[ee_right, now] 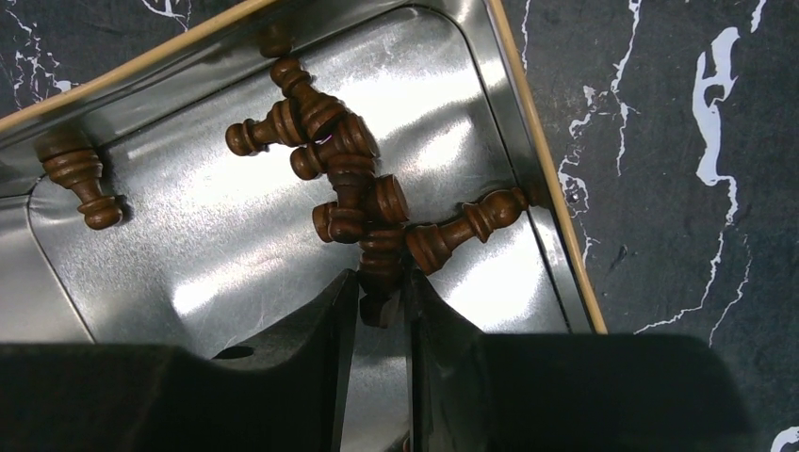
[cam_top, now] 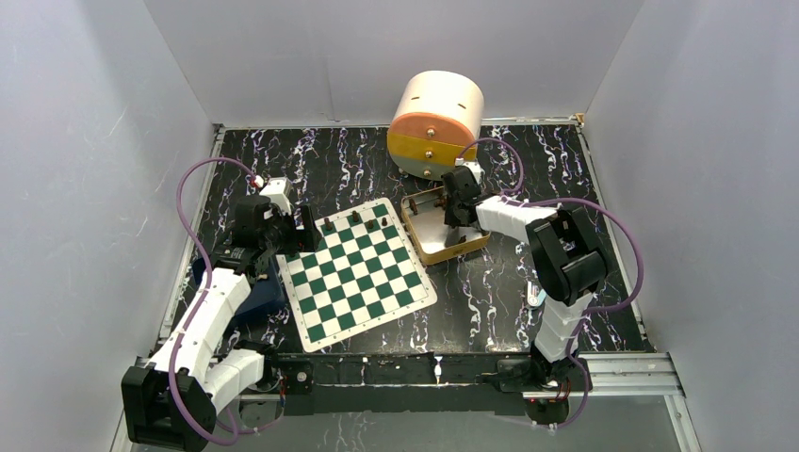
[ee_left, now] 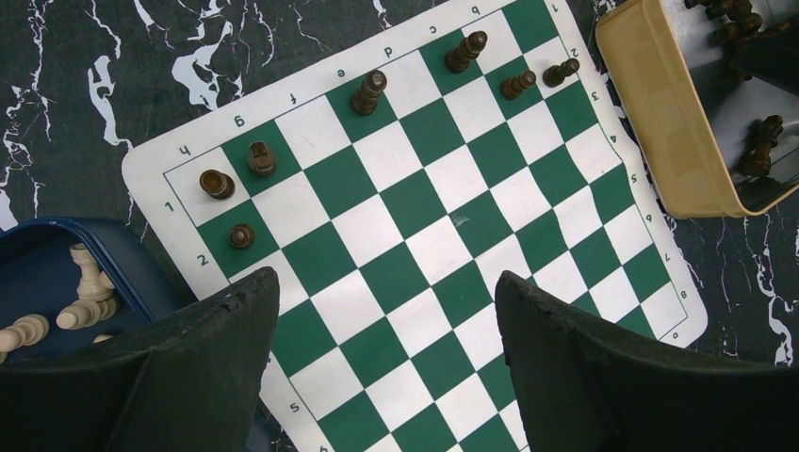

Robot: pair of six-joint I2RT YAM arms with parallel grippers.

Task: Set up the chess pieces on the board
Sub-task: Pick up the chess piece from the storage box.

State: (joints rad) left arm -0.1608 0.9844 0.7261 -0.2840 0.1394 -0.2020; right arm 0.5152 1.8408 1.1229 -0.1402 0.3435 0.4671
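The left gripper [ee_left: 384, 292] hovers over the far-left part of the board [ee_left: 443, 250], its jaws wide apart and empty. Just beside the board's left edge sits a blue box [ee_left: 38, 254] with white pieces [ee_left: 89, 273] lying in it. The board lies flat on the marbled table [cam_top: 490, 292]. Seven dark pieces [ee_left: 368, 91] stand on the board's two farthest rows: three bunched at the left corner, one near the middle and three toward the right. Just past the board's far-right corner is a tan tray [ee_left: 650, 104] holding a heap of dark pieces on their sides. The right gripper [ee_right: 381, 282] reaches down into it, its jaws nearly together and clamped on the end of one piece [ee_right: 380, 254] from the heap. Beyond the tray, well apart from the board, rests a rounded chest of drawers.
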